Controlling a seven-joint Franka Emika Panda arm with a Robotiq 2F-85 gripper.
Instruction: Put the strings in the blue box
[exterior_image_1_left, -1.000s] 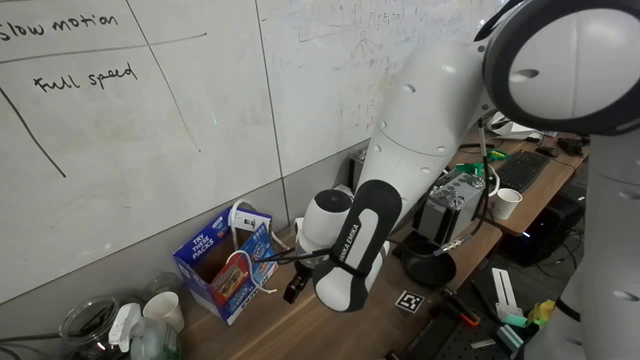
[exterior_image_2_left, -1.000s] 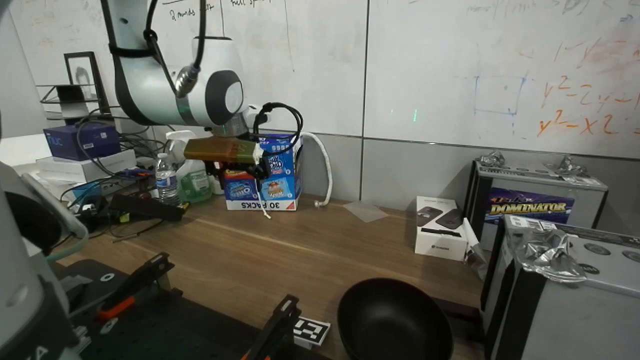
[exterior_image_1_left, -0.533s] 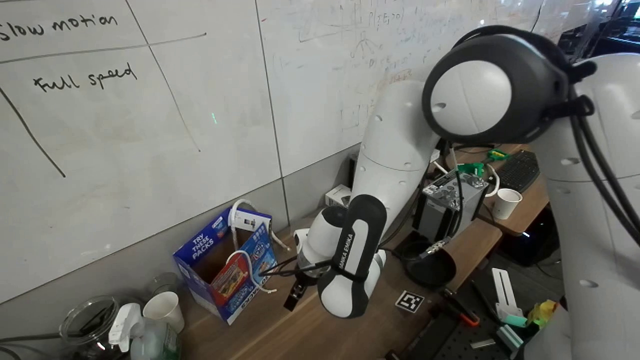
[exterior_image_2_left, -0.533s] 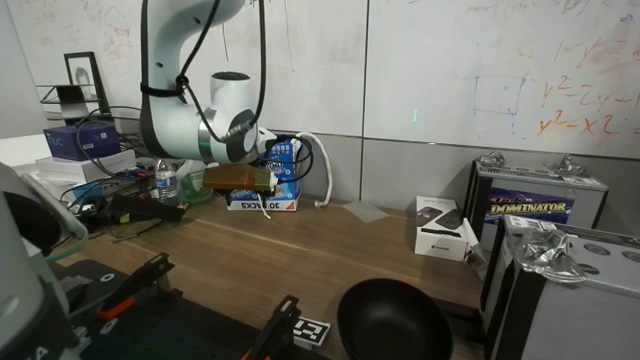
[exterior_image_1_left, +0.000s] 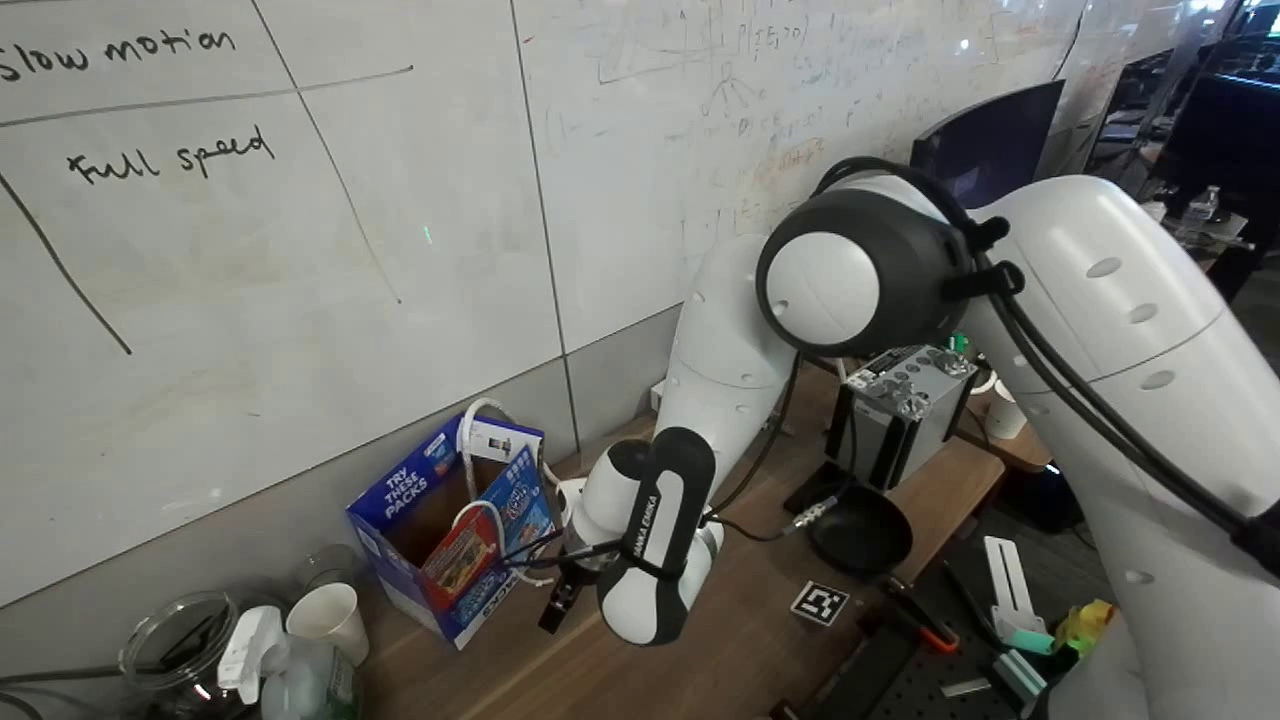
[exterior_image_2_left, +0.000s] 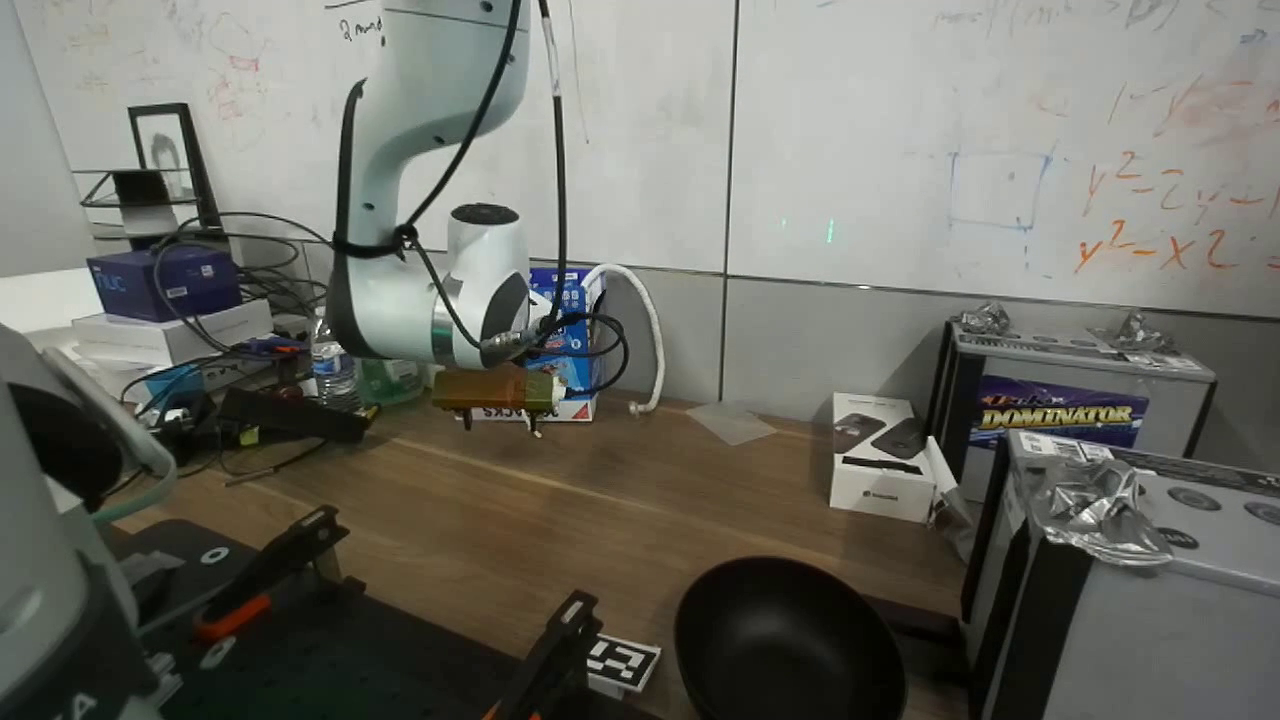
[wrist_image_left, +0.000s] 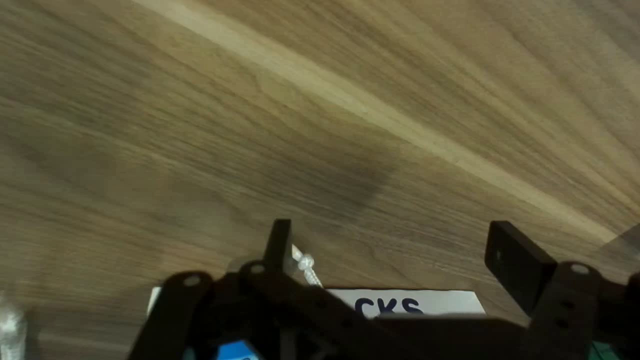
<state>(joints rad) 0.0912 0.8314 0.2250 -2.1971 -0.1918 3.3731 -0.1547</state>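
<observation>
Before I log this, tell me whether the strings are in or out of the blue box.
Partly in: the strings dip into the blue box, but both exterior views show lengths hanging outside it.

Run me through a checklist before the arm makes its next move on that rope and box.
1. Box open at the top: ok.
2. Rope fully inside the box: not ok; two ends are outside.
3. Gripper open: ok; its fingers stand apart in the wrist view.
4. Gripper empty: ok.
5. Knotted rope end within grasp: cannot tell; it shows beside a finger, but depth is unclear.
</observation>
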